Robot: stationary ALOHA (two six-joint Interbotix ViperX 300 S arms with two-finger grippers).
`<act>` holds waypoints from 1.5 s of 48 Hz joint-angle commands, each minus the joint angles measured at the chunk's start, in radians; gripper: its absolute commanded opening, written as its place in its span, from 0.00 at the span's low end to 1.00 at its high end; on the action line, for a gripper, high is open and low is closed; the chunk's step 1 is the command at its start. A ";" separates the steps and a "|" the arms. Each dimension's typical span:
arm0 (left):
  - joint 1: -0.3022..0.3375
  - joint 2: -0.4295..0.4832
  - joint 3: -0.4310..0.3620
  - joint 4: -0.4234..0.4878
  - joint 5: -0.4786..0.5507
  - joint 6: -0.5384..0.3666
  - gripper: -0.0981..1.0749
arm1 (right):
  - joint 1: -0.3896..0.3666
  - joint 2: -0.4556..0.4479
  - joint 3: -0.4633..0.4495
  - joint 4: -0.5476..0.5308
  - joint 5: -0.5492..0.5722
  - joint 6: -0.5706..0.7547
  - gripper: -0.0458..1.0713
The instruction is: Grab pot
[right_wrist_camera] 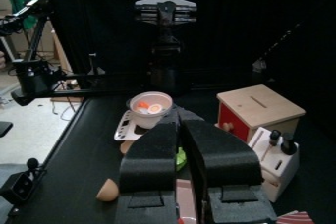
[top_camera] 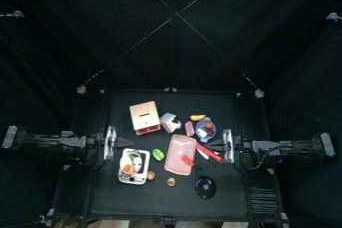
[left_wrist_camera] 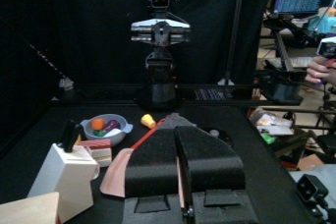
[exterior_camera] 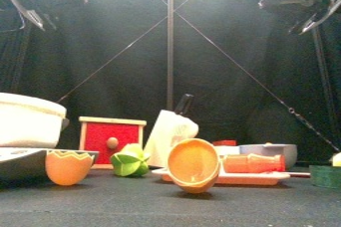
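The pot [top_camera: 205, 129] is a small silver one that stands right of the table's middle, beside the pink tray [top_camera: 181, 156]. The front view shows the pot [exterior_camera: 266, 154] low behind that tray [exterior_camera: 253, 178]. In the left wrist view the pot [left_wrist_camera: 105, 126] holds red and orange pieces. My left gripper [top_camera: 110, 148] hovers at the table's left edge, its jaws [left_wrist_camera: 179, 135] shut on nothing. At the right edge my right gripper [top_camera: 225, 144] is close to the pot, and its jaws [right_wrist_camera: 178, 125] are pressed together and empty.
A red box [top_camera: 144, 117] and a white jug-like object [top_camera: 170, 122] stand at the back middle. A white dish [top_camera: 134, 164] with food sits front left, a black pot lid front right. An orange cup [exterior_camera: 194, 165] lies on its side near the front edge.
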 commanded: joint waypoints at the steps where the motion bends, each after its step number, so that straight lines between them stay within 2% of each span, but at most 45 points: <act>1: -0.023 0.015 -0.006 -0.002 0.026 -0.002 0.06 | -0.002 0.028 -0.018 -0.008 -0.006 -0.002 0.05; 8: -0.064 0.015 -0.012 -0.020 0.117 -0.003 0.07 | -0.002 0.097 -0.043 -0.060 -0.005 0.003 0.05; 22: -0.178 0.067 -0.034 -0.176 0.365 -0.002 0.10 | 0.000 0.227 -0.075 -0.101 -0.005 0.006 0.05; 33: -0.189 0.153 -0.051 -0.287 0.537 0.002 0.29 | -0.002 0.239 -0.072 -0.097 -0.005 0.006 0.05; 41: -0.189 0.184 -0.063 -0.291 0.623 0.005 0.42 | -0.002 0.242 -0.069 -0.081 -0.005 0.006 0.05; 48: -0.190 0.193 -0.066 -0.291 0.658 0.006 0.53 | 0.000 0.247 -0.067 -0.074 -0.005 0.006 0.05; 59: -0.190 0.213 -0.067 -0.281 0.657 0.009 0.68 | -0.002 0.265 -0.069 -0.074 -0.005 0.006 0.05; 72: -0.196 0.308 -0.094 -0.262 0.678 0.008 0.72 | -0.002 0.287 -0.069 -0.074 -0.005 0.006 0.05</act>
